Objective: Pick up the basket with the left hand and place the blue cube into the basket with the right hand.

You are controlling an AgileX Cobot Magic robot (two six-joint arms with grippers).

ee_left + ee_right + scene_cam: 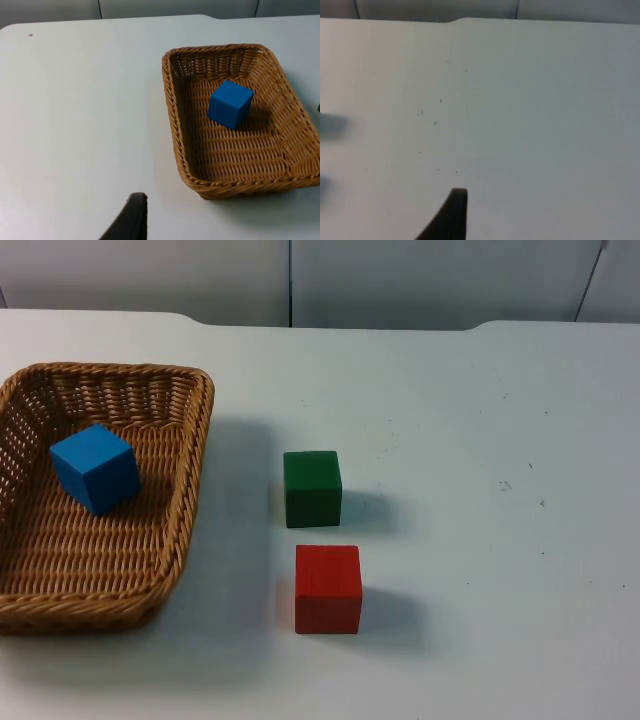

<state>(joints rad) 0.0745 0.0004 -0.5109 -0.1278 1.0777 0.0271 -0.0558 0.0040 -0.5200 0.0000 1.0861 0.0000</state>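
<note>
Red cube (328, 588) nearest, green cube (312, 488) just behind it on my white desk (480, 440).
At the desk's left side the wicker basket (185, 490) sits flat, holding the blue cube (96, 468) toward its far end, tilted on the weave. Of my left tool (131, 220) and right tool (451, 215) I see one black fingertip each above bare desk; open or closed, I cannot tell.
</note>
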